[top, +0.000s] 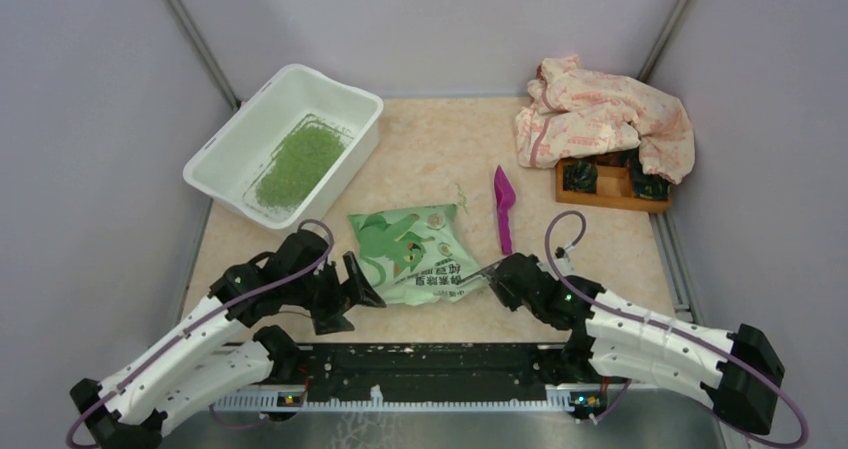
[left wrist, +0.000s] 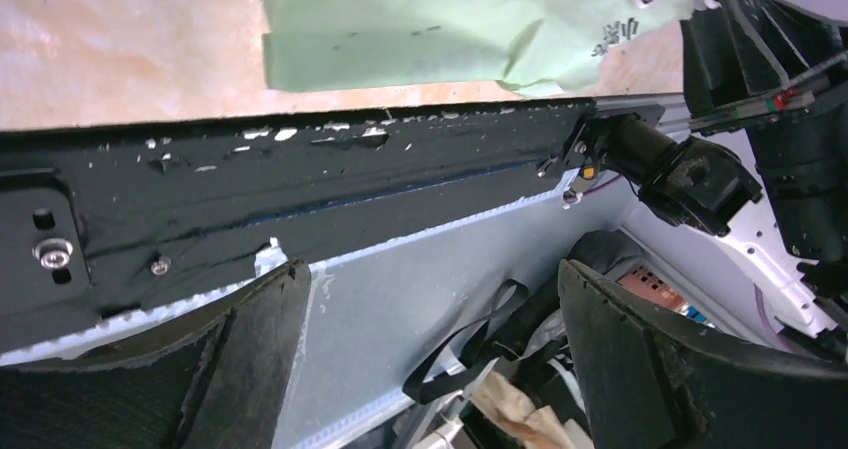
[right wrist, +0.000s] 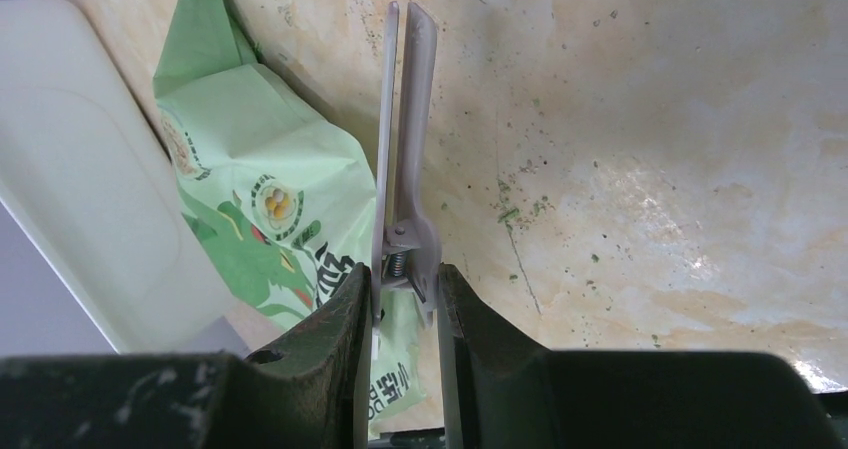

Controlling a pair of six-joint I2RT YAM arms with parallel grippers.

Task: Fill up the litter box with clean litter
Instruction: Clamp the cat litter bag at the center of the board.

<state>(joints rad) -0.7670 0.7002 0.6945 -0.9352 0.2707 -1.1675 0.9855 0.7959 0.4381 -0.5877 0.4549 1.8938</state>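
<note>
The white litter box (top: pixel 240 119) stands at the far left, with a patch of green clean litter (top: pixel 298 164) on its floor. A light green printed bag (top: pixel 415 249) lies flat at the table's near centre; it also shows in the left wrist view (left wrist: pixel 420 29) and the right wrist view (right wrist: pixel 270 199). My left gripper (top: pixel 350 294) sits just left of the bag, open and empty (left wrist: pixel 430 289), facing the black base rail. My right gripper (top: pixel 500 274) is at the bag's right edge, shut (right wrist: pixel 405 289) on a long grey spring clip (right wrist: pixel 405 149) whose arms are slightly apart.
A purple scoop (top: pixel 503 209) lies right of the bag. A crumpled pink-and-white cloth (top: pixel 600 119) drapes over an orange wooden compartment tray (top: pixel 610 184) at the far right. Loose green granules dot the tabletop (right wrist: pixel 520 209). The black base rail (top: pixel 430 364) runs along the near edge.
</note>
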